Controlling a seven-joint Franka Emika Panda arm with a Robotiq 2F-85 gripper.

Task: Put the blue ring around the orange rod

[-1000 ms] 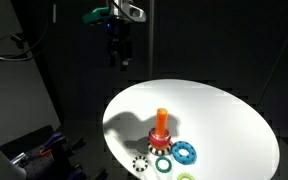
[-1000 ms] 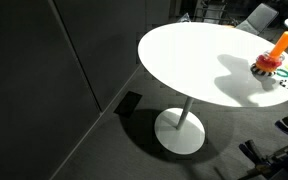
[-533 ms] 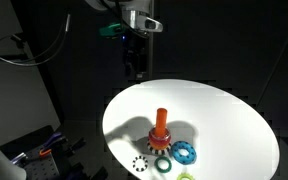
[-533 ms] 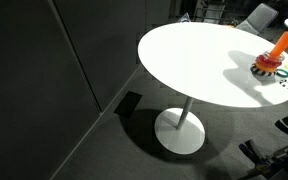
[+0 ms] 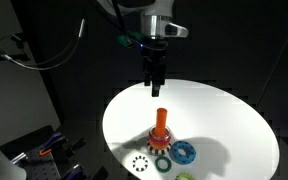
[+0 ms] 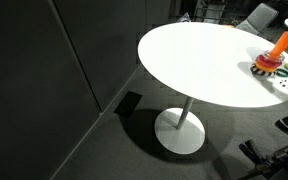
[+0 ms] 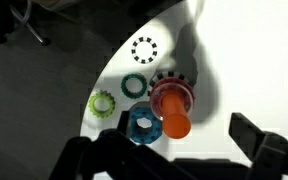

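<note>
The orange rod point(image 5: 161, 119) stands upright on its red base near the front of the round white table point(image 5: 224, 120). It also shows in an exterior view point(image 6: 282, 44) and in the wrist view point(image 7: 176, 123). The blue ring point(image 5: 184, 152) lies flat on the table just beside the base, and in the wrist view point(image 7: 142, 124) it sits next to the rod. My gripper point(image 5: 154, 82) hangs well above the table, slightly behind the rod. It is open and empty, and in the wrist view point(image 7: 184, 130) its fingers spread either side of the rod far below.
A teal ring point(image 5: 162, 162), a white toothed ring point(image 5: 139, 164) and a light green toothed ring point(image 7: 103, 103) lie near the rod's base by the table's front edge. The surroundings are dark, and the table stands on a single pedestal point(image 6: 180, 130).
The gripper has moved sideways and down from beyond the table's far edge to a spot above the table, nearly over the rod. The rings and the rod have not moved.
</note>
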